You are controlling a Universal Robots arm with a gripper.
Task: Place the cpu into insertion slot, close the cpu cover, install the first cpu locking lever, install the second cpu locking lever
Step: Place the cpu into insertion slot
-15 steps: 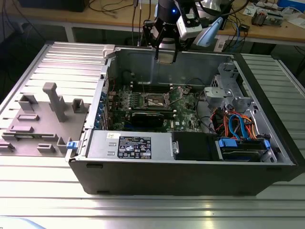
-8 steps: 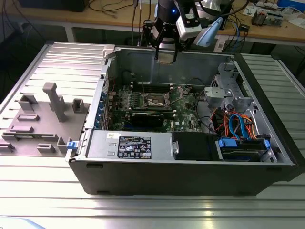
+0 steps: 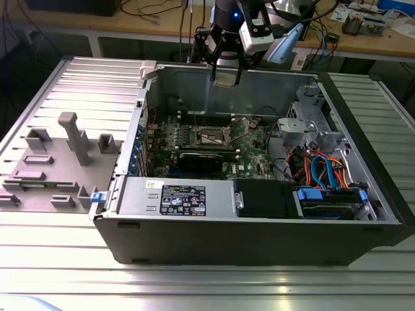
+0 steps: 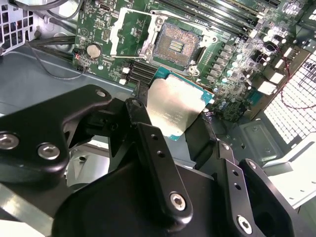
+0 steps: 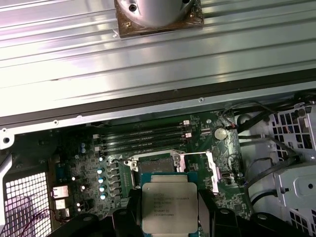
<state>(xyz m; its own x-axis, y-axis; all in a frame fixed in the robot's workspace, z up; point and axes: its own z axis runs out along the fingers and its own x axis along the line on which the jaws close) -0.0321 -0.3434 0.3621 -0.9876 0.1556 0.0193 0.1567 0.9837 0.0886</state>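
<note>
Two black fingers [image 4: 148, 138] of the pincer [image 4: 174, 126] pinch the cpu [image 4: 175, 101] by opposite edges, closed only to the chip's width. It hangs above the open computer case [image 3: 227, 240], apart from the bare insertion slot [image 4: 176, 45], whose cpu cover [image 4: 129, 30] lies flipped open beside it.

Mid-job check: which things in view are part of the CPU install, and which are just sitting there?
Job: gripper, shut on the cpu; insertion slot, empty; cpu cover, hinged open.
Lying about: black graphics card; labelled silver box; orange and blue cables; grey fixture outside the case.
</note>
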